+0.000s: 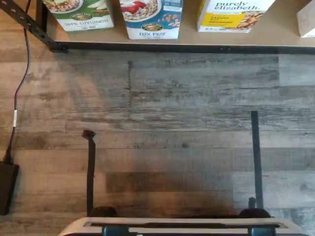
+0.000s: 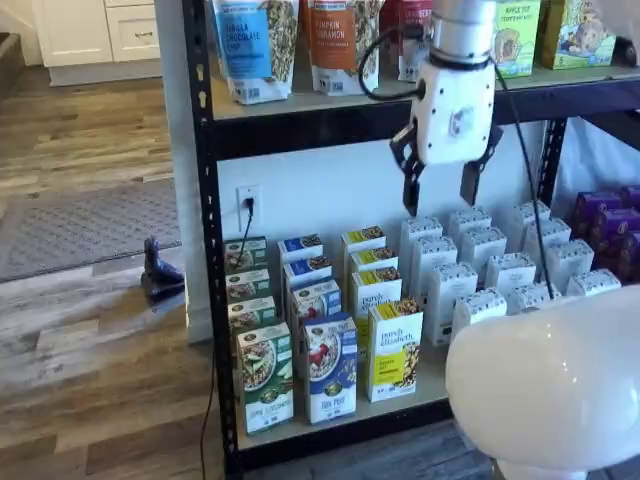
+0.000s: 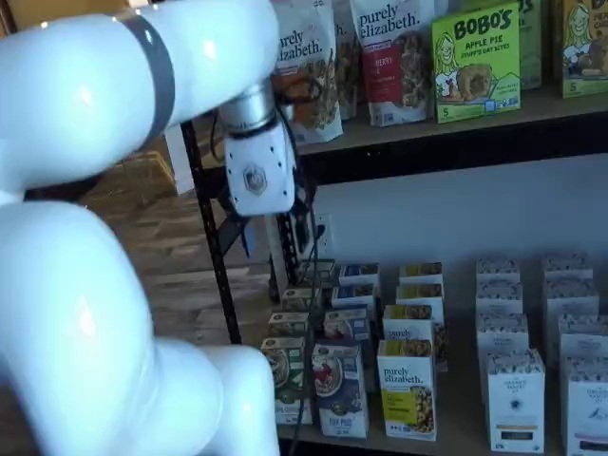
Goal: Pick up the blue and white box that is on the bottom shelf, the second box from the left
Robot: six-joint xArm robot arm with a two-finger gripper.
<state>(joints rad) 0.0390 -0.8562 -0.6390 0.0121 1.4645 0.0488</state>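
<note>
The blue and white box [image 2: 330, 370] stands at the front of the bottom shelf [image 2: 437, 386], between a green-and-white carton and a yellow-and-white carton. It shows in both shelf views, and its row runs back behind it. In a shelf view [image 3: 339, 389] it stands just right of the arm. The wrist view shows its lower part [image 1: 150, 19] on the tan board behind the black rail [image 1: 197, 47]. My gripper [image 2: 442, 190] hangs open and empty, high over the floor, out in front of the shelves. Its white body [image 3: 256, 176] also shows.
The green-and-white carton [image 2: 264, 390] and the yellow-and-white carton [image 2: 395, 350] flank the box. Rows of white cartons [image 2: 480, 270] and purple boxes [image 2: 610, 225] fill the right. Pouches [image 2: 250, 45] stand on the upper shelf. A white arm link [image 2: 550, 390] blocks the lower right.
</note>
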